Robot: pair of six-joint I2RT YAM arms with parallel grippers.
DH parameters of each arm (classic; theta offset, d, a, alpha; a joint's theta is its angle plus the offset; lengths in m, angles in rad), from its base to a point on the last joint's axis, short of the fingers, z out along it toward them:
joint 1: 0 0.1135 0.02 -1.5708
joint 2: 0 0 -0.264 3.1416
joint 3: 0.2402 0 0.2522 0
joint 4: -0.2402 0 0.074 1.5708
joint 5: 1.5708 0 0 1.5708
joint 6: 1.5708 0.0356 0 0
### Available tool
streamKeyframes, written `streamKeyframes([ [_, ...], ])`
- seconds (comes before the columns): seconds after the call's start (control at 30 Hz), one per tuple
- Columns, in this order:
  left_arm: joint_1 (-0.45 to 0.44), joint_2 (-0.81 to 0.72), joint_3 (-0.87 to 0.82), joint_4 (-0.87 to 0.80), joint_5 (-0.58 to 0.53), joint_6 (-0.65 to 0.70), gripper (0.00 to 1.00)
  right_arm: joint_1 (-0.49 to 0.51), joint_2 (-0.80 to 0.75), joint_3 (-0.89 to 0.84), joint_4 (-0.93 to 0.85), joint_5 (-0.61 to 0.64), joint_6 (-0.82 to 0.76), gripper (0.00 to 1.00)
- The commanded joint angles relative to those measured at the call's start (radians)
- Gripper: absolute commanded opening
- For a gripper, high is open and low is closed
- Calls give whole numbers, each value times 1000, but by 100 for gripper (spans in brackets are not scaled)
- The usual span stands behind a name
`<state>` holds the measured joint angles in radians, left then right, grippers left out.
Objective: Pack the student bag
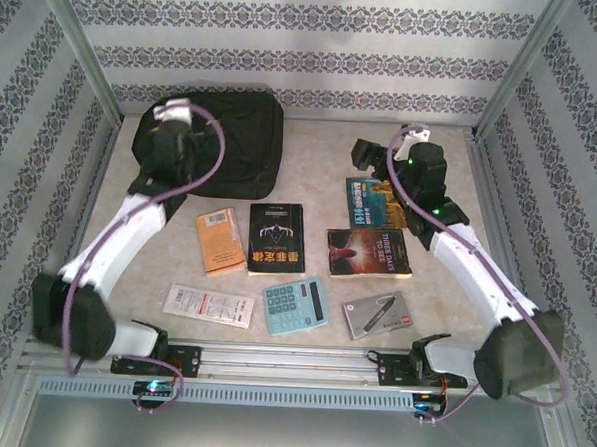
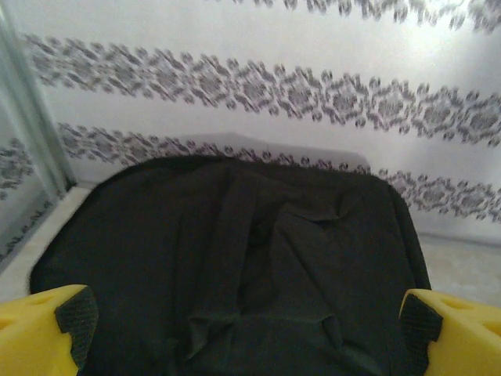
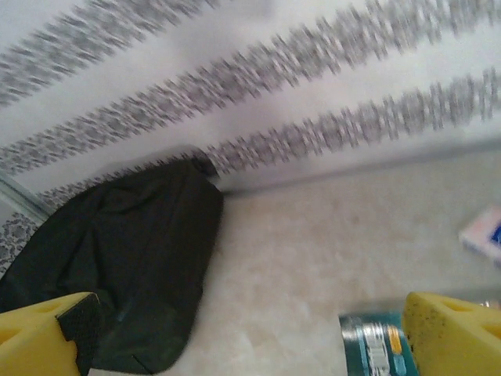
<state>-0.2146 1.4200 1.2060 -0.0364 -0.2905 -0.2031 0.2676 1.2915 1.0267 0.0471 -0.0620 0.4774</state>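
Left wrist: left end effector (image 2: 246,329) gapes over student bag (image 2: 235,235); right end effector (image 3: 250,335) seems apart.

Your white-and-black left arm (image 1: 118,234) reaches from its near-edge base, elbow bowed outward. It carries the yellow-fingered left tool (image 1: 168,137) (image 2: 250,321) far forward, jaws spread wide with nothing gripped. Your white-and-black right arm (image 1: 476,268) mirrors it. The yellow-fingered right tool (image 1: 372,155) (image 3: 250,337) angles leftward, jaws likewise wide, gripping nothing.
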Motion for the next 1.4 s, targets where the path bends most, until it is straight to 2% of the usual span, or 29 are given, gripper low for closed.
streamKeyframes([
  [0.0,4,113,105,-263,66,33,100,11,53,32,-82,-171,105,98],
  [0.07,8,195,187,-304,55,48,100,45,42,-10,-53,-80,119,98],
  [0.2,34,385,390,-445,72,38,100,62,60,-29,-18,-202,135,98],
  [0.33,52,529,533,-543,54,17,97,125,35,-39,-41,-155,87,96],
  [0.53,89,609,593,-536,42,-14,87,181,44,-19,-81,-124,36,93],
  [0.7,141,655,628,-539,121,-73,77,184,72,-14,-82,-159,45,90],
  [1.0,184,761,716,-562,163,-77,66,189,128,9,-67,-235,59,86],
  [1.17,195,832,776,-592,198,-88,66,192,152,22,-63,-276,63,84],
  [1.27,202,857,800,-605,221,-101,46,197,158,28,-63,-287,62,81],
  [1.37,208,867,807,-607,243,-116,17,202,159,35,-68,-295,58,78],
])
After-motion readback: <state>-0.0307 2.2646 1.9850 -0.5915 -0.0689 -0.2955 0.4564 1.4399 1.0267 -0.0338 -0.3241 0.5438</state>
